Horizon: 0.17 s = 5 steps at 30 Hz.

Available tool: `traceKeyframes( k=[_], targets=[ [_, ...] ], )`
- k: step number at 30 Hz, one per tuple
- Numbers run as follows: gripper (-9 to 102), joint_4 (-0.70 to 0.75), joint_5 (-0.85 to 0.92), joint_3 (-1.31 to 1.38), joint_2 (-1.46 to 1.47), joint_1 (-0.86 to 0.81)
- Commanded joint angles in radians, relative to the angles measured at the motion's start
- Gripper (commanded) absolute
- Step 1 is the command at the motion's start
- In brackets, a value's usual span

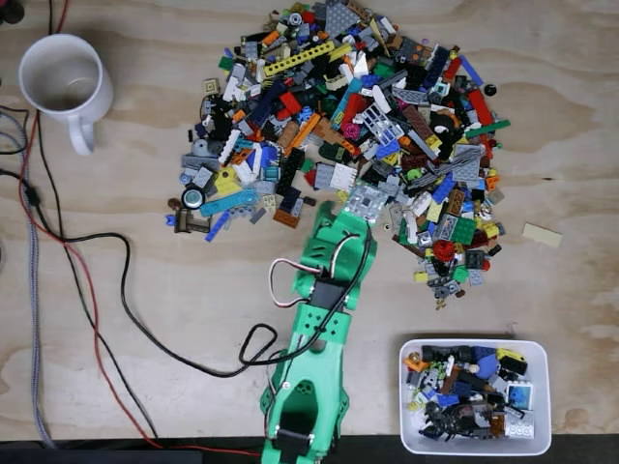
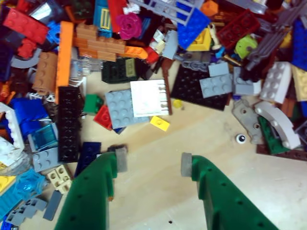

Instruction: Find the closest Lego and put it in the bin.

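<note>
In the fixed view, a white mug (image 1: 63, 79) stands far left on the plywood worktop (image 1: 145, 377), bare wood between it and the Lego pile (image 1: 348, 126). The green arm's gripper (image 2: 152, 162), fingers apart over bare wood, reaches the pile's lower edge. The bin (image 1: 546, 387) sits lower right, part-filled, apart from the pile.

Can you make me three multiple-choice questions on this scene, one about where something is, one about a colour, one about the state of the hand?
1. In the fixed view, where is the bin?
A. Upper left corner
B. Lower right
C. Under the Lego pile

2. What colour is the mug?
A. White
B. Red
C. Black

3. How is the hand in the wrist view?
A. Shut on a brick
B. Open, holding nothing
C. Open around the mug

Answers: 1 B, the tray sits lower right, right of the green arm. 2 A, the mug at upper left is white. 3 B, bare wood shows between the spread fingers.
</note>
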State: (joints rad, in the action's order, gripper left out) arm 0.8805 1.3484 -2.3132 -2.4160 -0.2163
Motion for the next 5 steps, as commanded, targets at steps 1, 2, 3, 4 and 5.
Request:
traceKeyframes(
  k=[1, 2, 3, 4, 5],
  targets=[
    [18, -0.055, 0.032, -0.038, -0.11, 0.041],
    [18, -0.064, 0.041, -0.063, -0.13, 0.051],
    [18, -0.067, 0.048, -0.08, -0.141, 0.058],
    [18, -0.071, 0.046, -0.087, -0.147, 0.066],
    [18, -0.069, 0.044, -0.089, -0.147, 0.072]
  ],
)
